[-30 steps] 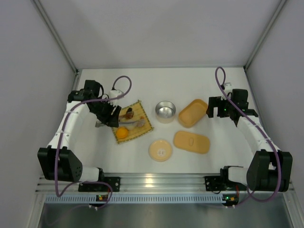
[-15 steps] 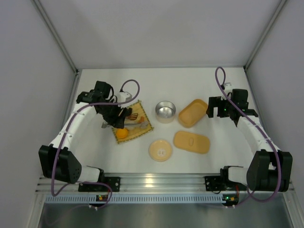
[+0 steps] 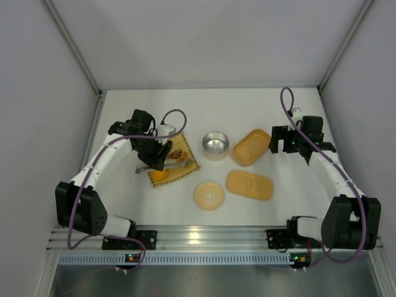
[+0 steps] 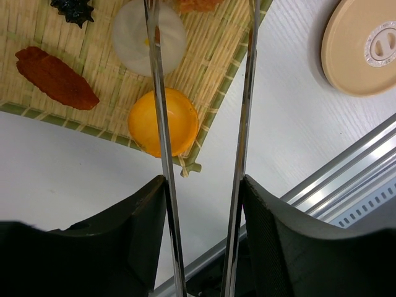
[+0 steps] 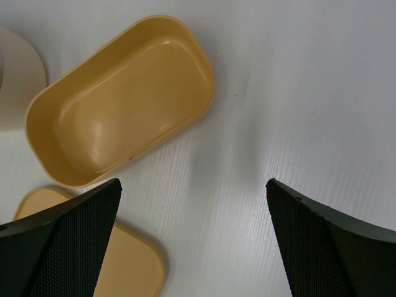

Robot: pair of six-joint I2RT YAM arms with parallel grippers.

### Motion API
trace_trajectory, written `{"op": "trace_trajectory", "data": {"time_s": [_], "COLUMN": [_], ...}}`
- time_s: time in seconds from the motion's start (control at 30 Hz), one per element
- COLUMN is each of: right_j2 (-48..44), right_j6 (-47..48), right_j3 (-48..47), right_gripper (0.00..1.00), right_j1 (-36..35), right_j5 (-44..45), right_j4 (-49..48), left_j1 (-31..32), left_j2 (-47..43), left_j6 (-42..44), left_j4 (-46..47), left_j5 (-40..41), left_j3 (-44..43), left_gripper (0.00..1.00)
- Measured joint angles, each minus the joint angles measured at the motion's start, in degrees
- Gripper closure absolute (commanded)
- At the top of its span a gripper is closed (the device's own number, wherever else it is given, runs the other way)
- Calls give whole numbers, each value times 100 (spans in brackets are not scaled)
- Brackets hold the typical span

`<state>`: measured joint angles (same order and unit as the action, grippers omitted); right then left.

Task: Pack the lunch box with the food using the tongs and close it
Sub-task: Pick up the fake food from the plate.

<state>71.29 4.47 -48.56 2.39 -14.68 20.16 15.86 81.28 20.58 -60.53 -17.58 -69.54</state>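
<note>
Over the bamboo mat (image 4: 93, 68) now, the left gripper (image 4: 203, 182) has swung in from the mat's left side within the last second, bringing the tongs (image 4: 156, 111) with it, and its fingers have eased slightly closer. It pinches the tongs' 2 arms between its fingers, pressing the V partly together. That puts the tool above the food, so I judge a first pick-up is starting; nothing is packed yet. The orange ball (image 4: 179, 124) lies just ahead of the fingers, under 1 tong arm and partly between the 2. The white ball (image 4: 130, 37) sits farther along that same arm. The tips run out of view. The right gripper (image 5: 192, 182) has not moved: spread wide, holding nothing, beside the empty lunch box (image 5: 124, 105), whose lid (image 5: 133, 263) lies near it.
</note>
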Motion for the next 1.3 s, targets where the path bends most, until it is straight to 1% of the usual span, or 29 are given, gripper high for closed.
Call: {"op": "trace_trajectory", "data": {"time_s": [0.03, 0.17, 0.27, 0.43, 0.6, 0.63, 0.73, 1.17, 1.3], "right_j2": [0, 0, 0, 0, 0, 0, 0, 0, 0], "right_j6": [2, 0, 0, 0, 0, 0, 0, -2, -4], "right_j3": [0, 0, 0, 0, 0, 0, 0, 0, -22], "right_gripper": [1, 1, 1, 1, 1, 1, 1, 0, 1], "right_j1": [0, 2, 0, 2, 0, 2, 0, 0, 2], "right_j5": [0, 0, 0, 0, 0, 0, 0, 2, 2], "right_j4": [0, 0, 0, 0, 0, 0, 0, 0, 31], "left_j1": [0, 0, 0, 0, 0, 0, 0, 0, 0], "left_j2": [0, 0, 0, 0, -2, -2, -17, -321, -378], "left_j6": [-20, -107, -138, -144, -153, -164, -212, -444, -584], "left_j4": [20, 87, 98, 94, 81, 79, 79, 87, 92], "left_j5": [24, 105, 144, 201, 201, 201, 201, 116, 120], "left_j3": [9, 9, 9, -2, -197, -245, -374, -702, -1106], "left_gripper": [47, 56, 61, 71, 74, 76, 78, 83, 84]}}
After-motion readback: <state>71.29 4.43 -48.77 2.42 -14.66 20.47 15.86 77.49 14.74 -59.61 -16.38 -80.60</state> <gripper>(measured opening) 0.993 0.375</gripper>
